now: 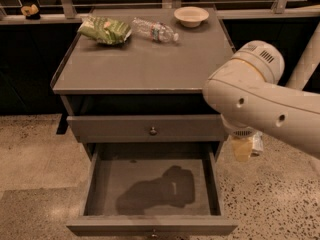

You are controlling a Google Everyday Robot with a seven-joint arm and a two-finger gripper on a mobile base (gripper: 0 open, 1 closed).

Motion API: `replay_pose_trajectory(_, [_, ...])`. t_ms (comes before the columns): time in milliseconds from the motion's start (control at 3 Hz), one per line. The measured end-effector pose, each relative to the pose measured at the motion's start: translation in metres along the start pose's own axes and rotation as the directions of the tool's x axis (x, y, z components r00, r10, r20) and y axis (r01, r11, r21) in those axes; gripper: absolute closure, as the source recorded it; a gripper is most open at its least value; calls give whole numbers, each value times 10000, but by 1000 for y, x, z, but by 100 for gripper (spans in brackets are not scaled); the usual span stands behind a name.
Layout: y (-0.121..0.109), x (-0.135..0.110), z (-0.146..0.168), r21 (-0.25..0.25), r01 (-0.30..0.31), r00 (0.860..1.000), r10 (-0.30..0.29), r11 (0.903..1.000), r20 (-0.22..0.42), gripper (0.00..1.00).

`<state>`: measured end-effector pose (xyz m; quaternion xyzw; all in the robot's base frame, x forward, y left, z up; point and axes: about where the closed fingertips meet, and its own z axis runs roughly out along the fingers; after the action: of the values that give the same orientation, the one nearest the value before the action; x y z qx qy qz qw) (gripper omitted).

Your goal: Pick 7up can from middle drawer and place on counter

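Note:
The middle drawer (95, 184) is pulled open, and its floor shows only the arm's shadow. My gripper (245, 148) hangs under the white arm (260, 99), to the right of the drawer and below the level of the counter (145, 66). It is shut on a small silvery can, the 7up can (258, 144), which is mostly hidden behind the pale fingers (241, 150). The can is held in the air over the floor, beside the cabinet's right side.
On the back of the counter lie a green snack bag (105, 30), a clear water bottle (156, 31) and a pale bowl (191, 16). The upper drawer (150, 129) is closed. A white post (305, 64) stands at the right. The floor is speckled.

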<state>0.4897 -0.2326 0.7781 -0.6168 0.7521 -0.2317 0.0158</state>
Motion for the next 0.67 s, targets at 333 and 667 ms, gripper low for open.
replay_pose_trajectory(333, [-2, 1, -1, 38, 784, 9969, -784, 9969, 10, 100])
replay_pose_trajectory(667, [-2, 1, -1, 38, 785, 9969, -785, 9969, 11, 100])
